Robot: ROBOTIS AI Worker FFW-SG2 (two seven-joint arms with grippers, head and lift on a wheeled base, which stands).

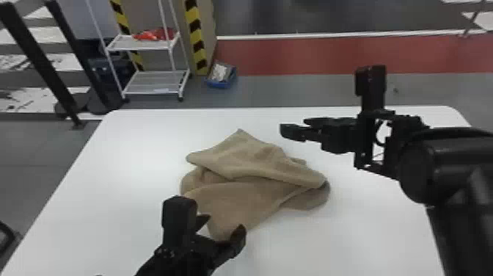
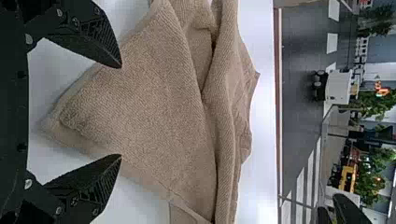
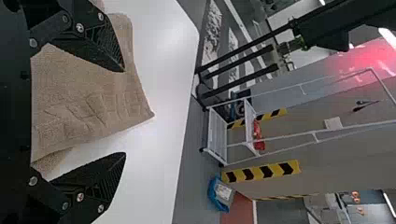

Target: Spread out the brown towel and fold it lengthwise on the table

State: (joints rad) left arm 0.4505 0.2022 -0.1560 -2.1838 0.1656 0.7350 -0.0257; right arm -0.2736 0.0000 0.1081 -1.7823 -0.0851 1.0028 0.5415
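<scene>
White table [image 1: 121, 146] lies under the bunched brown towel [image 1: 238, 198]; my left tool [image 2: 121, 112] and right tool [image 3: 124, 112] gape empty — I'd best pinch shallowly, then spread outward slowly.

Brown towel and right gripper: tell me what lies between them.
In the head view, a narrow strip of white tabletop shows between the brown towel and the right gripper.
</scene>
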